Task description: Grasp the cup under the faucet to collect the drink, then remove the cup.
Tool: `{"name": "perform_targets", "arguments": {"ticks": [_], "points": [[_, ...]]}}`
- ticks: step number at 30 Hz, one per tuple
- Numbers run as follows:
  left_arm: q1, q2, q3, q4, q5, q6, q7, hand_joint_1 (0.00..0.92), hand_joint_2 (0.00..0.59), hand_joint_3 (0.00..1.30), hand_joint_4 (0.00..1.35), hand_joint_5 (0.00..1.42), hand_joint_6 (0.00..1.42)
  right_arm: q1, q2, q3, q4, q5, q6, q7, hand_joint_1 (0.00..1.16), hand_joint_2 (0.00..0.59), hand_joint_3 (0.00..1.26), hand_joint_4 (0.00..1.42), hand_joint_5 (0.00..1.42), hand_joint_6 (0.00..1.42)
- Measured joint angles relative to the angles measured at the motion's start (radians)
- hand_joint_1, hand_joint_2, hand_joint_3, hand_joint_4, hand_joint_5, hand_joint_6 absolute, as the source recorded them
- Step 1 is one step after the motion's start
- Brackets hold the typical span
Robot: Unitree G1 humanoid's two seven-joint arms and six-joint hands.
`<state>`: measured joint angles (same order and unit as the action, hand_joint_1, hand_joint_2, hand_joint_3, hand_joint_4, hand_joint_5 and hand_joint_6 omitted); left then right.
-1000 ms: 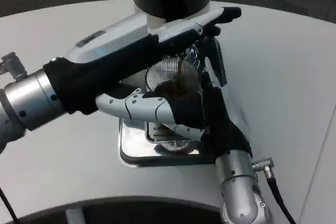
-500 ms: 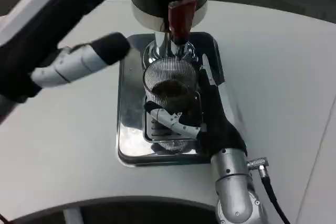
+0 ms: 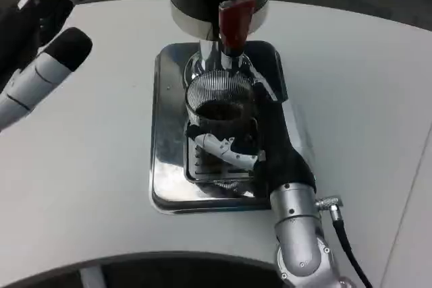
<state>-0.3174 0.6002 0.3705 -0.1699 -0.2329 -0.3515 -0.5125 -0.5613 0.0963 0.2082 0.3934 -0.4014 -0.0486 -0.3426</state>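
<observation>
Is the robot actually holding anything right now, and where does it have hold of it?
Not yet. Its right hand is still closing on the ribbed clear glass cup of dark drink around its lower side, under the faucet. The left hand holds nothing.

Ribbed clear cup [image 3: 219, 102], mirror-polished metal tray [image 3: 169, 166]

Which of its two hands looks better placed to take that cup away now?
The right hand: it is already closing on the ribbed glass cup of dark drink under the faucet. The left hand is off at the table's far left edge.
</observation>
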Motion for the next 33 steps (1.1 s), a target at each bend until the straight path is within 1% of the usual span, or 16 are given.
{"name": "perform_targets", "arguments": {"ticks": [3, 4, 5, 11, 16, 25, 33], "points": [[0.002, 0.002, 0.013, -0.003, 0.000, 0.004, 0.000, 0.000, 0.163, 0.02, 0.00, 0.14, 0.08, -0.005, 0.000, -0.001, 0.015, 0.001, -0.015, -0.022, 1.03, 0.164, 0.51, 0.67, 0.72, 0.95], [0.003, 0.004, 0.013, -0.005, 0.000, 0.009, 0.000, 0.000, 0.163, 0.02, 0.00, 0.14, 0.08, -0.008, 0.000, -0.001, 0.025, 0.002, -0.023, -0.031, 1.04, 0.152, 0.54, 0.71, 0.76, 1.02], [0.004, 0.004, 0.014, -0.006, 0.000, 0.014, 0.000, 0.000, 0.163, 0.02, 0.00, 0.14, 0.08, -0.009, 0.000, 0.001, 0.032, 0.005, -0.035, -0.036, 1.07, 0.153, 0.59, 0.74, 0.81, 1.08], [0.012, 0.004, 0.014, -0.011, 0.000, 0.022, 0.000, 0.000, 0.164, 0.02, 0.00, 0.13, 0.07, -0.009, 0.000, 0.006, 0.038, 0.008, -0.050, -0.075, 1.09, 0.113, 0.66, 0.81, 0.90, 1.22], [0.013, 0.004, 0.013, -0.013, 0.000, 0.031, 0.000, 0.000, 0.165, 0.02, 0.00, 0.13, 0.07, -0.009, 0.000, 0.009, 0.038, 0.008, -0.050, -0.104, 1.11, 0.076, 0.73, 0.87, 0.95, 1.29], [0.062, 0.004, 0.012, -0.027, 0.000, 0.032, 0.000, 0.000, 0.166, 0.01, 0.00, 0.12, 0.06, 0.007, 0.001, 0.017, 0.023, -0.004, -0.050, -0.134, 1.11, 0.070, 0.75, 0.89, 0.97, 1.33], [0.167, 0.004, 0.019, -0.058, 0.002, 0.032, -0.001, 0.000, 0.168, 0.01, 0.00, 0.11, 0.04, 0.042, 0.005, 0.031, -0.023, -0.015, -0.039, -0.143, 1.11, 0.063, 0.75, 0.89, 0.97, 1.34]]}}
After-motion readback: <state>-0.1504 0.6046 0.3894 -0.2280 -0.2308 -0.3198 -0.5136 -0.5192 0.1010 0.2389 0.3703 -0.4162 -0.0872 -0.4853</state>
